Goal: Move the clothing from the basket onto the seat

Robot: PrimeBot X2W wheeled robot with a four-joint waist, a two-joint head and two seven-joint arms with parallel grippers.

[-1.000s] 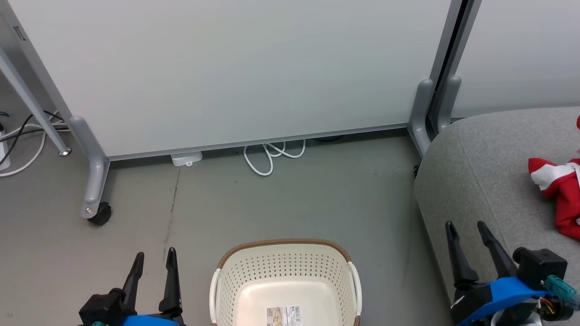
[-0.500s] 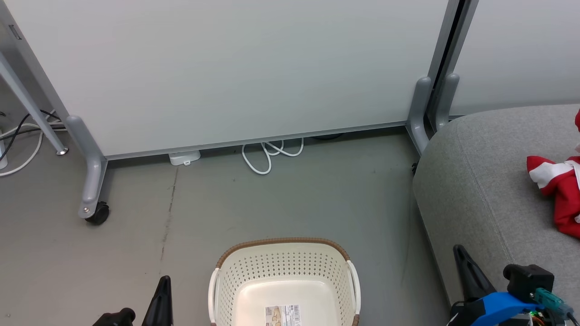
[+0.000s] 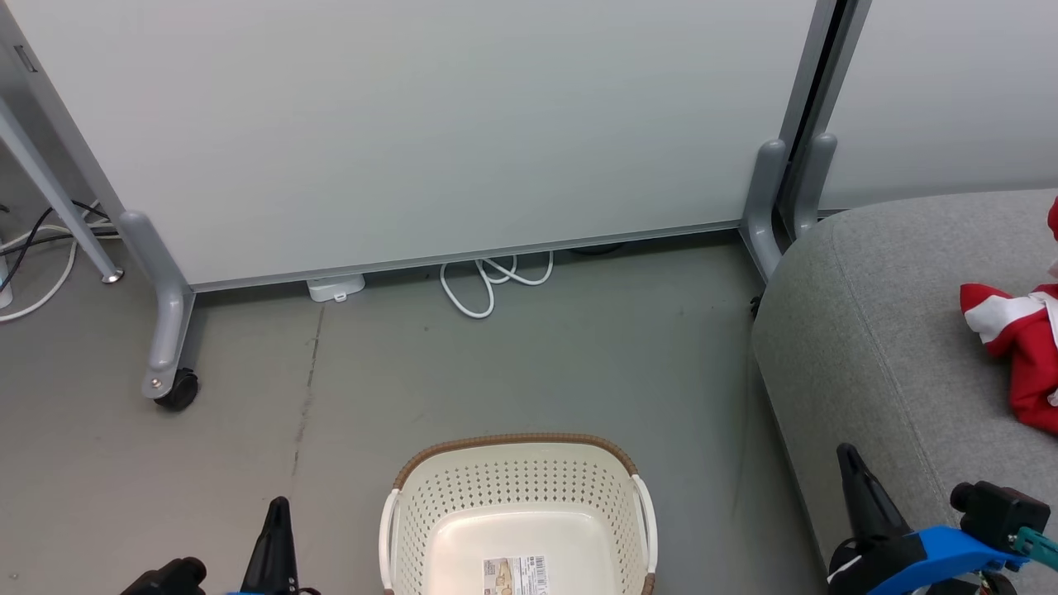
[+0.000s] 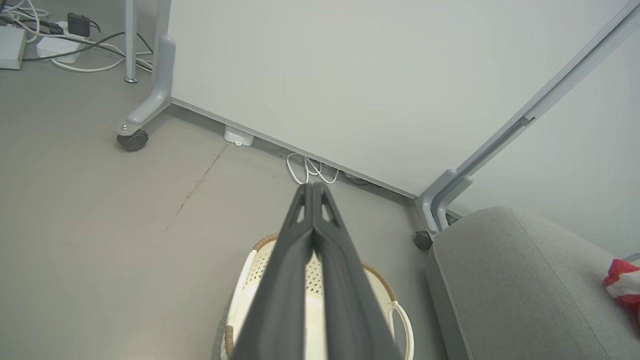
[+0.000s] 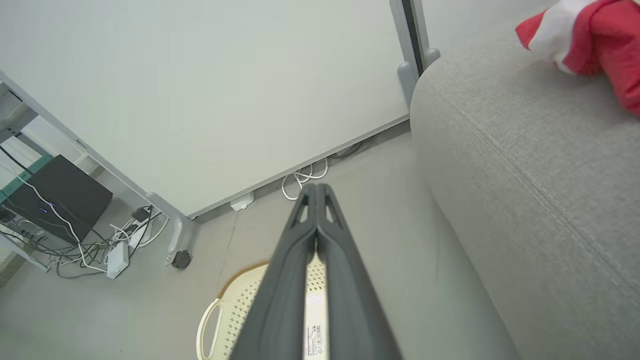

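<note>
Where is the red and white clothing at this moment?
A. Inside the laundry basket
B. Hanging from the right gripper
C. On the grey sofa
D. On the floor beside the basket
C: the red and white clothing lies on the grey sofa, apart from the laundry basket, whose visible part holds nothing but a barcode label.

Barcode label [image 3: 517,574] on inside bottom of basket [image 3: 512,441]: bars showing, printed characters too small to read. Nothing else legible: no brand, number or sign.
</note>
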